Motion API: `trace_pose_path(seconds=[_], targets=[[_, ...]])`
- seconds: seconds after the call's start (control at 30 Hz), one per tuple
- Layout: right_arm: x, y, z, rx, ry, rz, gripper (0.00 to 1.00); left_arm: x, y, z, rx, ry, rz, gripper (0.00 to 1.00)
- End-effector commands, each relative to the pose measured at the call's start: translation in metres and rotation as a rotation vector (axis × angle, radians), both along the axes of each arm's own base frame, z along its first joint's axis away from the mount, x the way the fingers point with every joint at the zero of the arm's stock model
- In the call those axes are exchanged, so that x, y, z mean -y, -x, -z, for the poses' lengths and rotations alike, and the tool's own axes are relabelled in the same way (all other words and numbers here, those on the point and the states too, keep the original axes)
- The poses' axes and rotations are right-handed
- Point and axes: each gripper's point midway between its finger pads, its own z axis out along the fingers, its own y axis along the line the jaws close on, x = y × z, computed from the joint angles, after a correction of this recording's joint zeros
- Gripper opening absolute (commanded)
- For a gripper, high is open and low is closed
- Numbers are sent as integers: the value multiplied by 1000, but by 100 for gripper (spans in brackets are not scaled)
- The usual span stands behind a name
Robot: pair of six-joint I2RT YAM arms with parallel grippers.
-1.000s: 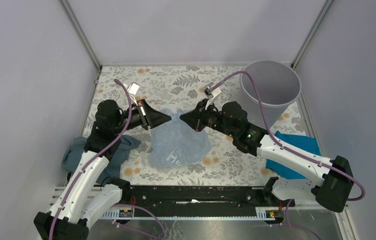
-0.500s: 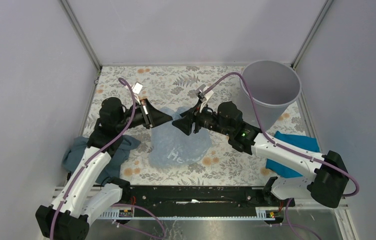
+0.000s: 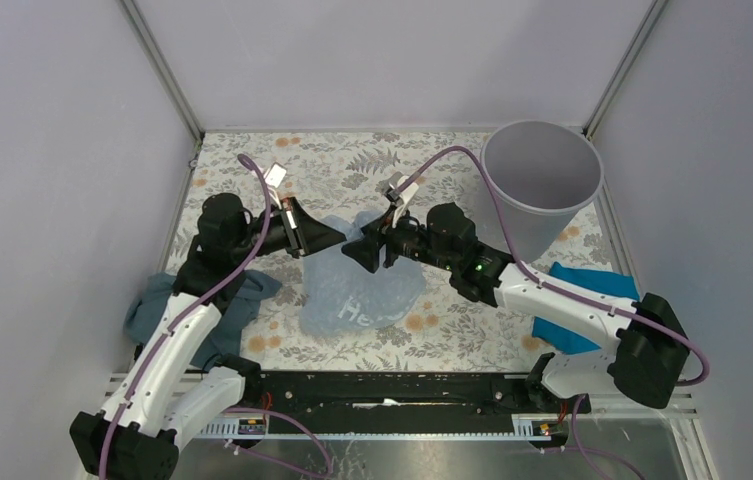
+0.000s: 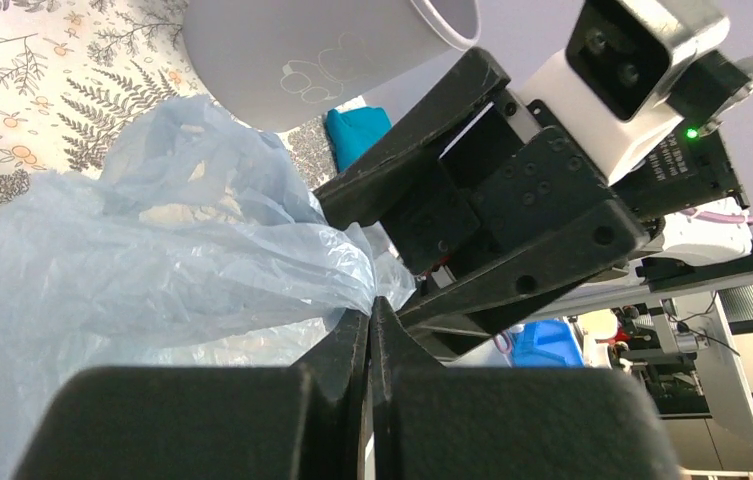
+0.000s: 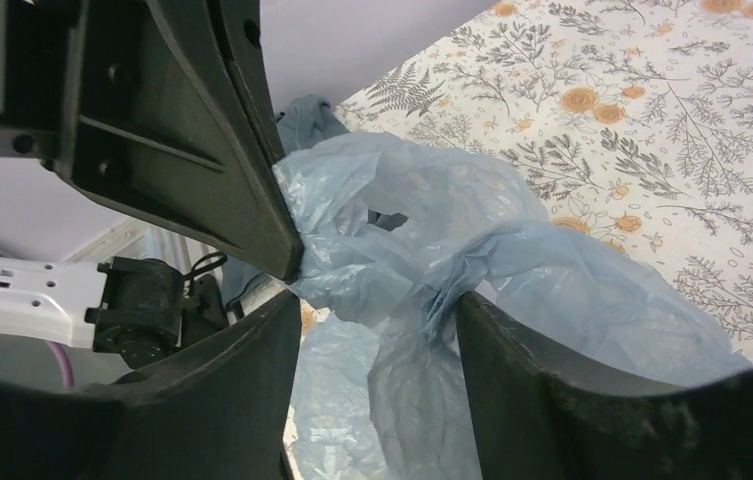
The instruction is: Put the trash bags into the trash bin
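Here the trash bag, a thin and wrinkled sheet of pale-blue film, hangs over the floral-patterned table near its middle, between the two arms. Its far edge is drawn up into a bunched peak where both tools meet. The left gripper is clenched, its two fingers pressed flat against each other, and in the left wrist view the gathered film runs right into their tips, so it pinches that edge of the bag. The right gripper faces it from the other side, just beside it, with its jaws spread apart; in the right wrist view a twisted fold of the film hangs in the gap between the two fingers, and neither finger presses on it. The trash bin, round and light grey, stands upright with its mouth open in the far right corner of the table, well apart from the bag. A dark teal-grey cloth lies crumpled beneath the left arm, and a bright blue cloth lies beneath the right arm.
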Motion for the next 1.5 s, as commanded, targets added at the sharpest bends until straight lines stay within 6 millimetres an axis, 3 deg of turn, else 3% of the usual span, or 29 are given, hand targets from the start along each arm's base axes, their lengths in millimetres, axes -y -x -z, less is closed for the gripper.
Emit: trace_pose_path(seconds=[0.0, 0.1, 0.17, 0.2, 0.33, 0.47, 0.5, 0.57, 0.7, 0.87, 1.13, 1.4, 1.47], targets=[[-9, -5, -34, 69, -86, -10, 57, 2, 3, -29, 91, 28, 25, 0], [-7, -7, -46, 69, -138, 15, 30, 3, 5, -29, 92, 29, 36, 0], [-4, -10, -51, 56, -166, 46, 1, 1, 6, -33, 110, 12, 38, 4], [0, -13, -51, 37, -172, 80, 0, -2, 3, -34, 139, -26, 13, 12], [30, -25, -41, -63, -215, 269, 0, -25, -2, -51, 211, -154, -124, 65], [28, -5, -56, -105, -263, 181, 0, -35, 1, -64, 295, -156, -189, 96], [26, 0, -61, -109, -272, 151, 0, -37, 0, -63, 298, -157, -198, 99], [24, 8, -73, -116, -285, 107, 0, -39, -3, -60, 299, -164, -221, 99], [25, 5, -95, -186, -329, 142, 0, -46, -5, -59, 366, -147, -277, 99], [22, -1, -109, -290, -395, 181, 0, -22, 18, -75, 532, -20, -91, 99], [-8, 3, -133, -364, -494, 47, 0, 12, 35, -84, 501, 195, 152, 99], [-18, 3, -142, -438, -577, 5, 0, 27, 27, -71, 421, 239, 141, 98], [-19, 3, -142, -446, -584, -1, 0, 28, 24, -68, 404, 255, 129, 86]])
